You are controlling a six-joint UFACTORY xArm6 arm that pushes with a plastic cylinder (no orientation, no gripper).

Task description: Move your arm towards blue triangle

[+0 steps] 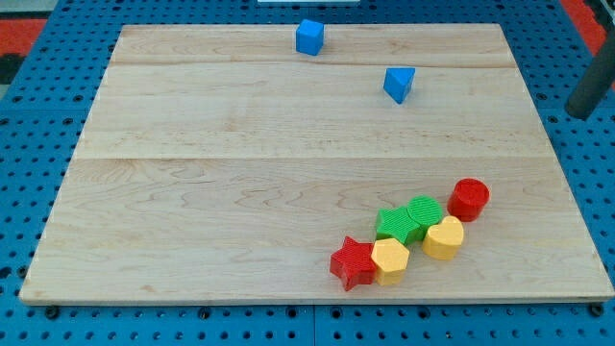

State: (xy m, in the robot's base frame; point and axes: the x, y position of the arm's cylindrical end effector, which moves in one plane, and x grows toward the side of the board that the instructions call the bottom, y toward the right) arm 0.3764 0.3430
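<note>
Camera view puts the blue triangle point(399, 84) in the upper right of the wooden board point(192, 192), well apart from the blue cube point(309, 37) at the top edge. A dark rod point(589, 88) at the right edge is probably mine; my tip isn't visible, so I cannot tell its state. Red, green and yellow blocks cluster lower right, well clear of the target.

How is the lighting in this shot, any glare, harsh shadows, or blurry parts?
Camera view: light is soft and even, with no glare on the wooden board. The blue triangle and red cylinder cast only faint, short shadows. The dark rod at the view's right edge looks slightly blurred; my tip is far from the blocks.
</note>
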